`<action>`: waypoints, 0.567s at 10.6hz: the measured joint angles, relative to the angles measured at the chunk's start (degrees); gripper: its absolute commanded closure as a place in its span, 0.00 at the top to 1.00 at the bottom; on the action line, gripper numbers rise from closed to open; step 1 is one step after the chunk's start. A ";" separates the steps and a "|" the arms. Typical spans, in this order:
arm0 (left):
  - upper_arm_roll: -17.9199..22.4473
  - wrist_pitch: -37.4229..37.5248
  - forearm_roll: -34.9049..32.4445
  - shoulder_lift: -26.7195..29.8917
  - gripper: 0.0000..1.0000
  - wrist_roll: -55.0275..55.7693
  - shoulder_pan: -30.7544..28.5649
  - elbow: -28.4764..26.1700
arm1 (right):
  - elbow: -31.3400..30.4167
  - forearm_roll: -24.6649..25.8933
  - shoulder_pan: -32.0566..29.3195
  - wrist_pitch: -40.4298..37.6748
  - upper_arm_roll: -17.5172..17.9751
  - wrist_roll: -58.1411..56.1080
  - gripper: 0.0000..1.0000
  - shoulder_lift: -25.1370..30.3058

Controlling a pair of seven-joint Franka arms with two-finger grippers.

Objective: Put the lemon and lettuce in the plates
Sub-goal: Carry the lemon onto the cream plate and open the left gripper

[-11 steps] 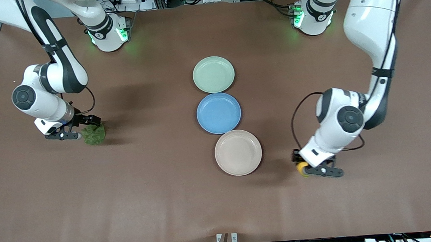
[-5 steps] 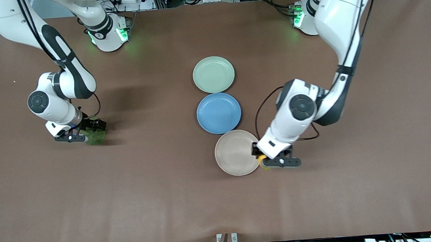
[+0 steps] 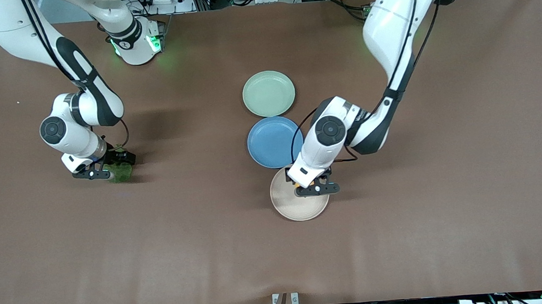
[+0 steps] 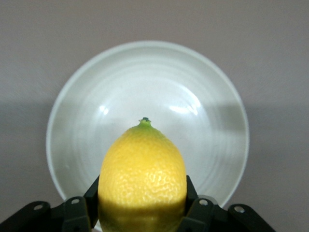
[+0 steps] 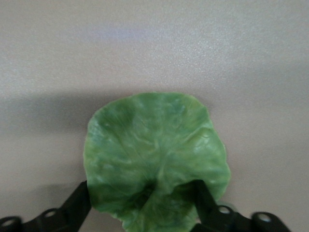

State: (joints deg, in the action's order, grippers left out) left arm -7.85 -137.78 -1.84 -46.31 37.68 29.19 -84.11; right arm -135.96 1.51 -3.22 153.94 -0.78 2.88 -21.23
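My left gripper (image 3: 304, 188) is shut on the yellow lemon (image 4: 142, 166) and holds it over the beige-white plate (image 3: 298, 205). In the left wrist view the lemon sits between the dark fingers (image 4: 192, 191), green tip up, with the plate (image 4: 145, 77) under it. My right gripper (image 3: 111, 172) is closing on the green wrinkly lettuce (image 3: 121, 172), low over the bare table toward the right arm's end. In the right wrist view the leaf (image 5: 154, 145) spreads out from the fingers (image 5: 77, 203). The mint green plate (image 3: 268, 93) lies empty, farthest from the front camera.
A blue plate (image 3: 272, 142) lies between the mint green plate and the beige-white one, all three in a row at the table's middle. The left arm's forearm reaches over the blue plate's edge. The brown table (image 3: 446, 206) is bare around them.
My left gripper has carried the lemon from the bare table at the left arm's end to over the beige-white plate. My right gripper has moved down onto the lettuce and started closing.
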 measured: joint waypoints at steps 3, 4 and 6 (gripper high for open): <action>0.47 -0.82 0.00 -1.58 1.00 0.03 -0.11 0.28 | 0.31 0.00 -0.66 -0.49 -0.14 0.00 0.06 0.74; 0.47 -0.90 0.00 -1.54 1.00 0.03 -0.04 0.91 | 0.38 0.00 -0.69 -0.85 -0.22 0.01 0.01 1.13; 0.92 -1.02 0.00 -0.06 1.00 0.03 -0.23 2.61 | 0.40 -0.01 -0.69 -0.93 -0.09 0.24 0.00 1.22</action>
State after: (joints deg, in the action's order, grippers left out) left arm -6.93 -138.81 -1.84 -46.37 37.71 28.96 -81.50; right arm -135.56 1.51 -3.90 153.01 -0.87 3.12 -20.01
